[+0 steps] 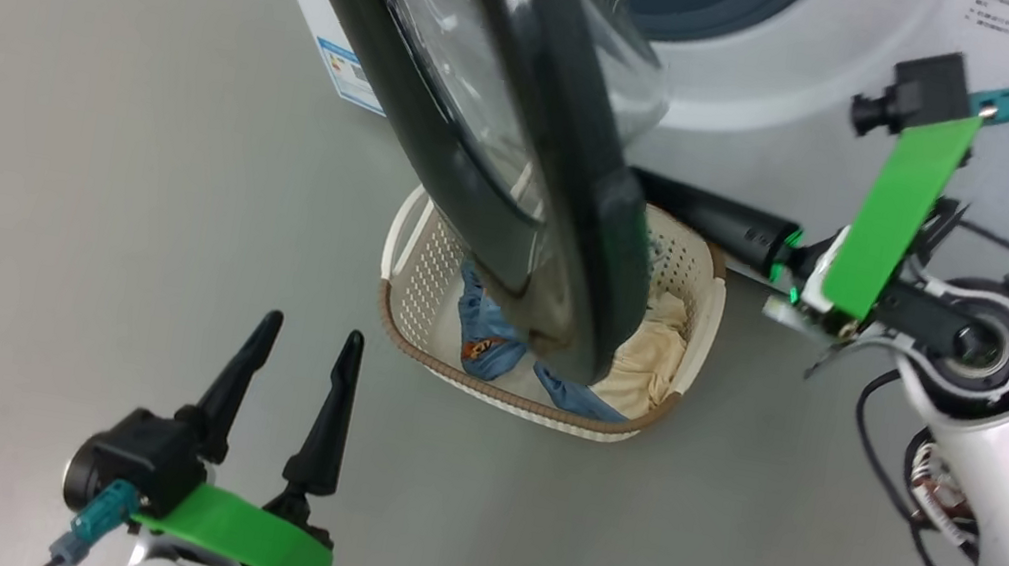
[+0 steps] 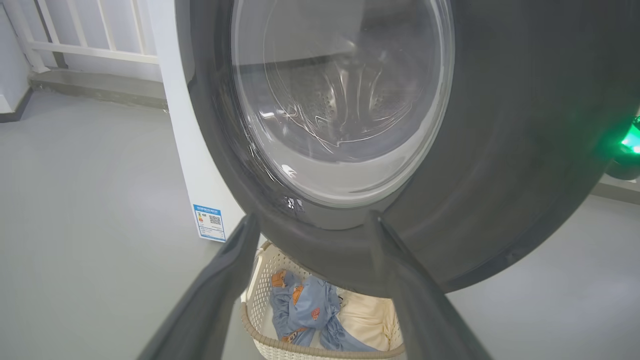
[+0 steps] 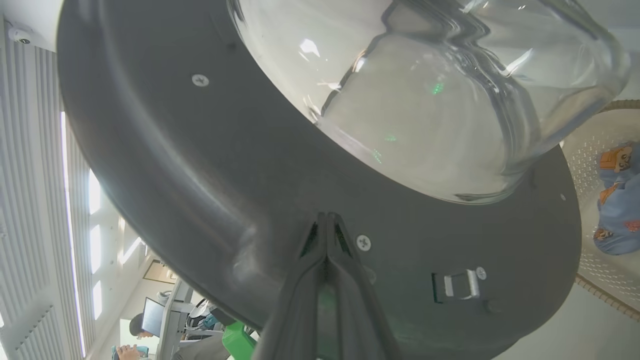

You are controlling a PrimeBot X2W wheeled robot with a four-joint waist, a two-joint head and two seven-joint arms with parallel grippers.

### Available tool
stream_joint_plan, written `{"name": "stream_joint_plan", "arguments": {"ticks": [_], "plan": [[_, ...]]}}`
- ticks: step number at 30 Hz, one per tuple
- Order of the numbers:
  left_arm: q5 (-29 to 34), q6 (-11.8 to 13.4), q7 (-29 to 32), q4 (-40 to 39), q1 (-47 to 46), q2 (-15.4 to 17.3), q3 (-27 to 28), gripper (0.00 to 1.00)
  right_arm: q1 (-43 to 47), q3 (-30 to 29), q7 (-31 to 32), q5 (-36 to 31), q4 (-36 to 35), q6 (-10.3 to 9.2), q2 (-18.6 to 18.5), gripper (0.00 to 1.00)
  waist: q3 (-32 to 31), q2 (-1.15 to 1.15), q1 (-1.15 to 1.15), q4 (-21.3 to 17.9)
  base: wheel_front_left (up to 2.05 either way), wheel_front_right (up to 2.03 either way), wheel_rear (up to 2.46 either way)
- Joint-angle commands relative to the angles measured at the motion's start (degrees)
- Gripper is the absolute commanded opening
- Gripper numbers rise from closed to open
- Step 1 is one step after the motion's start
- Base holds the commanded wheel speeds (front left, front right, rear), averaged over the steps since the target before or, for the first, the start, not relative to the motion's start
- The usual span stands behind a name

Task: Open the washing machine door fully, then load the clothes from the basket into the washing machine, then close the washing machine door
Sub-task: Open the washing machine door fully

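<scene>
The washing machine door (image 1: 490, 119) stands partly open, its edge swung out over the basket (image 1: 412, 258). In the basket lie the clothes, a light blue garment (image 1: 486, 336) and a cream one (image 1: 656, 348). My right gripper (image 1: 647, 184) is shut on nothing, its tips pressed against the door's inner face (image 3: 250, 175) beside a screw; the right wrist view shows the gripper (image 3: 326, 216) below the glass bowl. My left gripper (image 1: 311, 333) hangs open at the lower left, short of the basket. The left wrist view has that gripper (image 2: 312, 220) facing the door's outer side (image 2: 500, 150), basket (image 2: 260, 280) beneath.
The white washing machine (image 1: 751, 69) with its grey-blue gasket stands at the top, a blue label (image 1: 350, 76) on its side. Black cables (image 1: 891, 466) trail by my right arm. A white railing (image 2: 90, 45) runs behind the machine. A person (image 3: 132, 330) sits far off.
</scene>
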Motion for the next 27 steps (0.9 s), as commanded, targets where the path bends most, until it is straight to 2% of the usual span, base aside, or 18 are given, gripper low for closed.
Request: {"name": "stream_joint_plan", "arguments": {"ticks": [1, 17, 27], "plan": [[0.27, -0.13, -0.38, -0.93, 0.69, 1.06, 1.89, 1.0, 1.62, 0.68, 0.61, 0.0, -2.26, 0.36, 1.67, 0.0, -0.64, 0.0, 0.0, 0.64, 0.0, 0.0, 0.0], [0.42, -0.19, -0.38, -0.57, 2.35, 1.06, 1.96, 1.0, 5.09, 2.55, 2.92, -0.77, -3.77, 0.36, 5.46, 0.0, -2.62, 0.0, 0.0, 3.08, 0.0, 0.0, 0.0], [1.26, -0.22, -0.38, 0.45, 2.16, 1.06, 2.35, 1.0, 7.3, 1.5, 0.91, -2.3, -4.37, 0.36, 4.23, 0.0, -4.34, 0.0, 0.0, 0.49, 0.0, 0.0, 0.0]]}}
